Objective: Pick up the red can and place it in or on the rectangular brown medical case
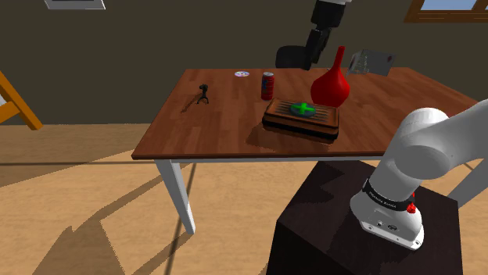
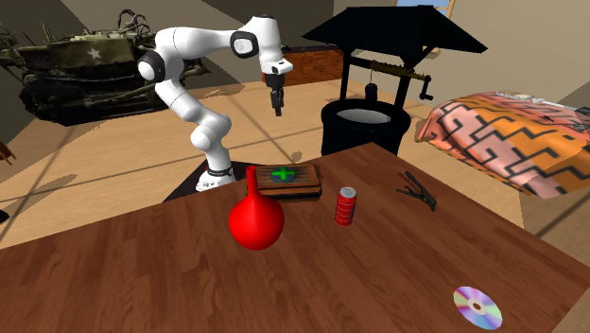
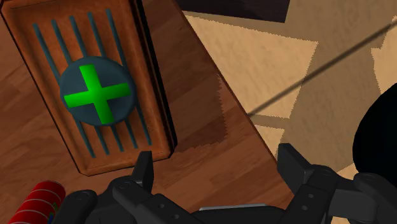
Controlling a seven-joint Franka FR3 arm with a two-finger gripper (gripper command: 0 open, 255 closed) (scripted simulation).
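The tool [image 3: 216,168] hangs in the air with its two black fingers [image 3: 143,170] spread apart and nothing between them. In the wrist view it looks down past one long side of the brown medical case [image 3: 38,63], over the strip of desk [image 3: 197,127] beside the case and the tan floor beyond the desk's edge. In the second exterior view the tool [image 2: 278,112] hangs high above the case [image 2: 304,185], pointing downward.

The case [image 1: 281,119] lies flat on the desk [image 1: 211,125], near the edge closest to the robot's stand, and its lid bears a dark round patch with a green cross.

The red can [image 1: 267,85] stands upright on the desk, near the case but apart from it, on the side away from the stand. In the second exterior view the can [image 2: 346,206] shows pale bands around it.

A red bulb-shaped flask [image 1: 330,84] with a narrow neck stands just beside the case, also on its far side from the stand.

Farther from the case than the can lie a small dark tripod-like thing [image 1: 203,94] and a disc [image 1: 242,74].
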